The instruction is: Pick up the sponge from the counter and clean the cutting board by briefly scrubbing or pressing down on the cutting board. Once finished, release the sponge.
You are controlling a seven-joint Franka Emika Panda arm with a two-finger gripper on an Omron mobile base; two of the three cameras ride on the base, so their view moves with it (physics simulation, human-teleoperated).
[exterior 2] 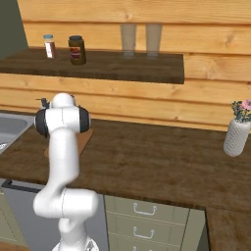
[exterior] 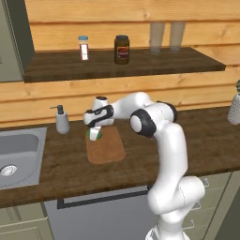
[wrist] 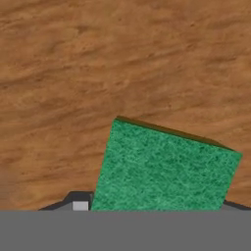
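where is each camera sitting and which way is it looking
Left base view: behind the arm's left, looking forward and down at the counter; arm rises lower right, pincer at the sponge on the cutting board.
Right base view: behind its right; arm lower left.
Hand view: along the pincer at sponge and board.
Base views share the counter.

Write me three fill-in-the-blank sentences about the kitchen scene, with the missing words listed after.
1. The sponge under the tool lies on the ____, with its green side showing in the hand view.
2. The soap dispenser stands on the counter between the board and the ____.
3. On the shelf, the dark jar stands beside a small ____ with a blue cap.

Missing words: board; sink; bottle
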